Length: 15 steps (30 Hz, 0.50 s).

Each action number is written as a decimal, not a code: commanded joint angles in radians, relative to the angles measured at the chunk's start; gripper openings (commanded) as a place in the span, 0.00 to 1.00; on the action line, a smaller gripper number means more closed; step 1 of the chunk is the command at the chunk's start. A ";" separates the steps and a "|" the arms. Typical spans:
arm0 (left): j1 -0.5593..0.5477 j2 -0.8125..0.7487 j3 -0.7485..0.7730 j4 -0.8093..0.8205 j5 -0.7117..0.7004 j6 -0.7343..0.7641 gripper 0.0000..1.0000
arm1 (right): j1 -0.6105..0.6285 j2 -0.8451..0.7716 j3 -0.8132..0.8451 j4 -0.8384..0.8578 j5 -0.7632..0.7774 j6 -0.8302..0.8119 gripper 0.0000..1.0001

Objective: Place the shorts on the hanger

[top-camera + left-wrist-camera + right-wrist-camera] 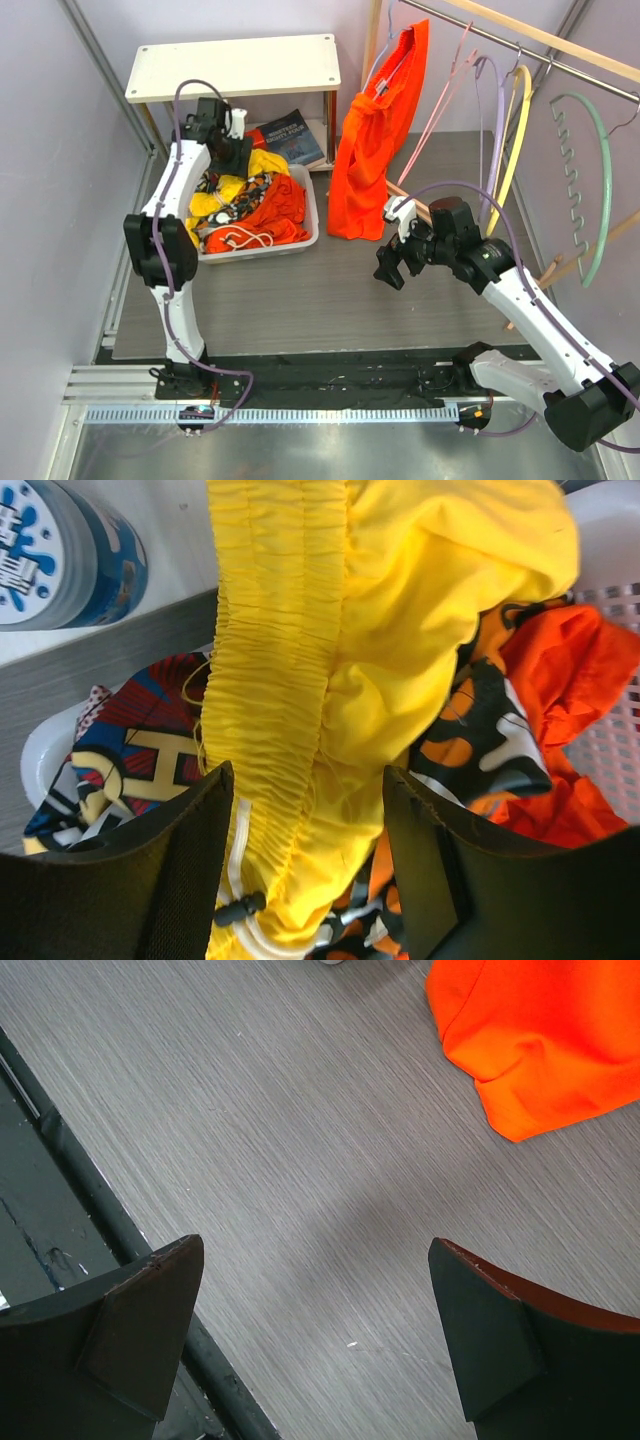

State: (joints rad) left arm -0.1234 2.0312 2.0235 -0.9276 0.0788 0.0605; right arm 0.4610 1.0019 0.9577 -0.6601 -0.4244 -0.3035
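Observation:
The yellow shorts (pixel 400 600) lie on top of the clothes pile in the white basket (pixel 308 215), at its back edge in the top view (pixel 266 162). My left gripper (pixel 307 775) is open, its fingers either side of the shorts' gathered waistband, with the white drawstring (pixel 240 850) by the left finger. In the top view the left gripper (pixel 236 150) reaches down over the basket's back. The pale pink hanger (pixel 440 95) hangs on the rail at the right. My right gripper (pixel 392 262) is open and empty above the table, as the right wrist view (pixel 315 1250) also shows.
An orange garment (pixel 380 140) hangs from the rail, its hem on the table (pixel 540 1040). Lilac (pixel 487 130), yellow (pixel 515 130) and green (pixel 600 180) hangers hang right of the pink one. Orange and patterned clothes (pixel 130 760) fill the basket. A white shelf (pixel 235 65) stands behind.

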 commanded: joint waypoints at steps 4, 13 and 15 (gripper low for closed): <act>-0.004 0.038 -0.011 -0.007 -0.019 0.024 0.75 | 0.001 -0.005 0.035 0.022 0.006 0.003 1.00; -0.004 -0.038 0.013 -0.033 0.035 0.016 0.04 | 0.001 0.001 0.050 0.027 0.003 0.009 1.00; -0.002 -0.078 0.035 -0.043 0.045 0.015 0.00 | -0.001 0.001 0.050 0.028 0.001 0.012 1.00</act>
State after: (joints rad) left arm -0.1249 2.0682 1.9991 -0.9363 0.0830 0.0711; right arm 0.4610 1.0019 0.9581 -0.6601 -0.4240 -0.3035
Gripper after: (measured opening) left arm 0.031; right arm 0.996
